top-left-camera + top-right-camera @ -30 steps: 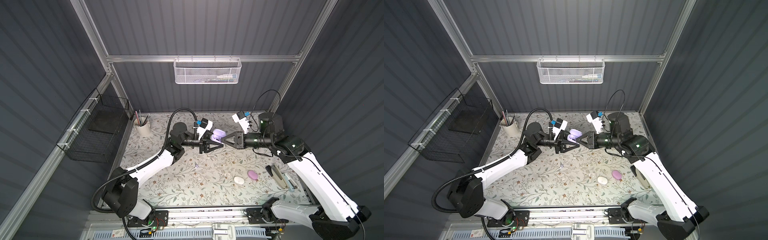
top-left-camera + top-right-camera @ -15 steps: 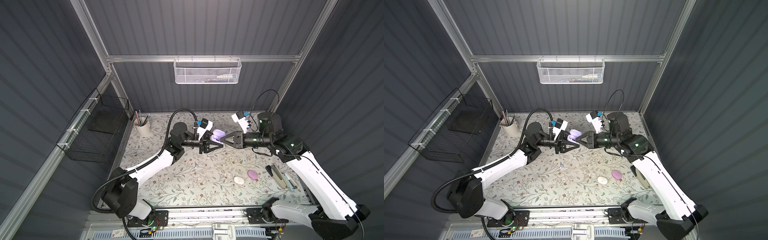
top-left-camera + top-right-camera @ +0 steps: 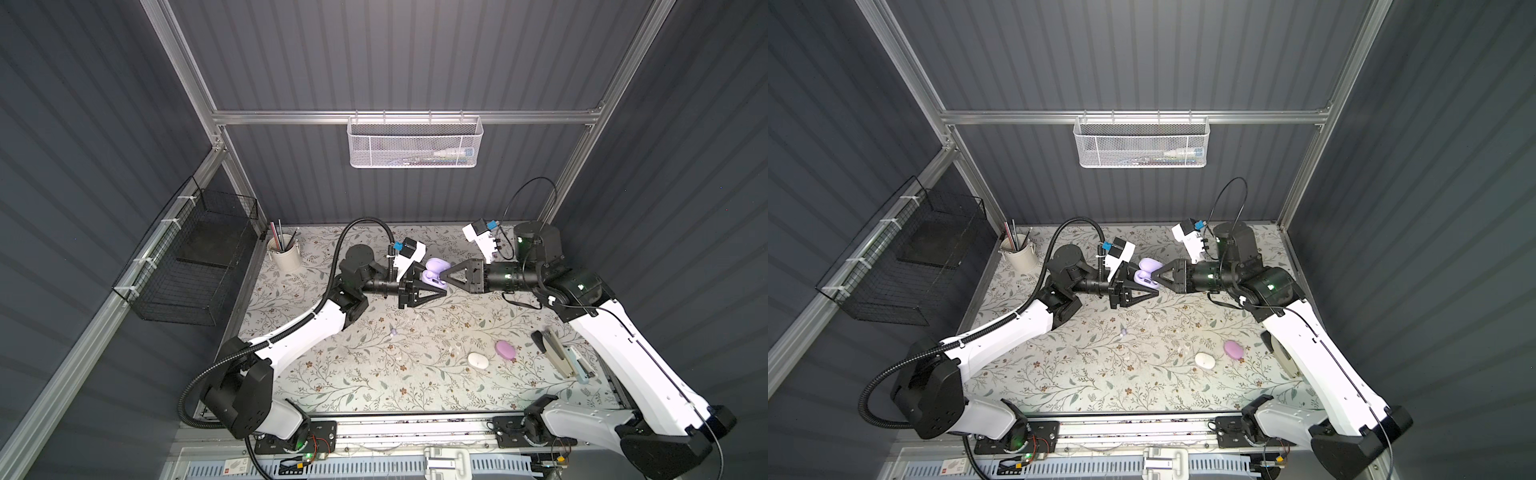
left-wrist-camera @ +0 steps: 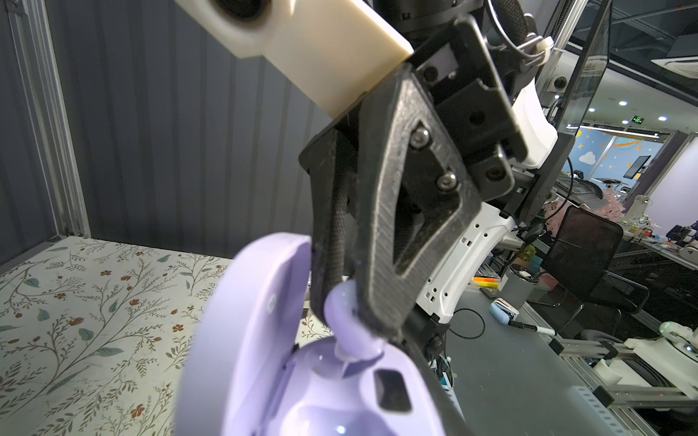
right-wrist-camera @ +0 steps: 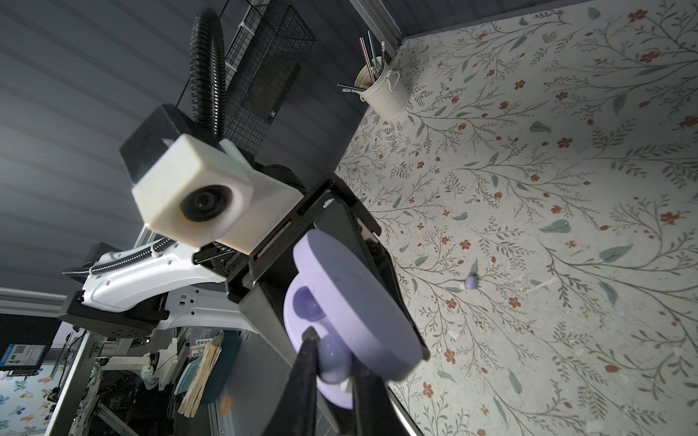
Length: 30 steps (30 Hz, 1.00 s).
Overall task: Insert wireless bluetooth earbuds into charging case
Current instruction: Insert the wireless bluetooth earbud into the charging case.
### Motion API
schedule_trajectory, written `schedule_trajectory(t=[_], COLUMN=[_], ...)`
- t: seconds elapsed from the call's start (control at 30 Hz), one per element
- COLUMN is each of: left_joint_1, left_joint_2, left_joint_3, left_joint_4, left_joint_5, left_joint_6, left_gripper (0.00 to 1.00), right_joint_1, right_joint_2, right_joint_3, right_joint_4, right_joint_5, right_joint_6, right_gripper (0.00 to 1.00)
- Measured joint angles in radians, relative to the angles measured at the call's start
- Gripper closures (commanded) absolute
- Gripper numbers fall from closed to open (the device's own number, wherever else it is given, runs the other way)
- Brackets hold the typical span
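Floral surface [image 3: 374, 382] inside dark grey ribbed walls [image 3: 415, 62]. Above its back middle, the left gripper [image 3: 430, 283] clamps an open lavender case [image 3: 435, 265]. The right gripper [image 3: 443, 279] pinches a lavender earbud [image 5: 332, 358] at its socket. A second earbud [image 3: 393, 331] lies mid-surface. A white case [image 3: 478, 360] and a pink case [image 3: 505, 350] sit toward the right edge.

A cream pen cup [image 3: 286, 259] stands on the floral desk [image 3: 353, 386]. A white mesh basket [image 3: 415, 143] hangs above

Dark ribbed walls [image 3: 415, 62] and an aluminium frame [image 3: 291, 117] enclose the floral-covered bench [image 3: 374, 386]. A white mesh basket [image 3: 415, 145] hangs at 12 o'clock, a black wire basket [image 3: 187, 266] at 9 o'clock.
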Motion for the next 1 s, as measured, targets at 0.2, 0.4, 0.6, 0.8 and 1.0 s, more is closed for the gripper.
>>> schedule_trajectory(t=[0.2,0.4,0.6,0.8,1.0], left_joint_1=[0.0,-0.001,-0.001,0.001,0.001], left_joint_2=[0.0,-0.001,-0.001,-0.002,-0.002], left_joint_3=[0.0,0.0,0.0,0.0,0.0], left_joint_4=[-0.008,-0.039,-0.05,-0.05,-0.048], left_joint_5=[0.001,0.001,0.0,-0.012,-0.02], left_joint_6=[0.01,0.027,0.027,0.027,0.026], left_gripper=[0.87,0.87,0.88,0.88,0.88], right_joint_1=[0.0,-0.005,-0.005,-0.003,0.001], right_joint_2=[-0.006,-0.03,-0.008,0.023,0.048], right_joint_3=[-0.021,-0.058,-0.038,0.008,0.055], right_joint_4=[0.011,0.015,0.003,-0.022,-0.063], right_joint_5=[-0.019,-0.025,-0.026,-0.024,-0.021], right_joint_6=[0.01,0.011,0.008,0.01,0.013], right_gripper=[0.86,0.78,0.64,0.51,0.45])
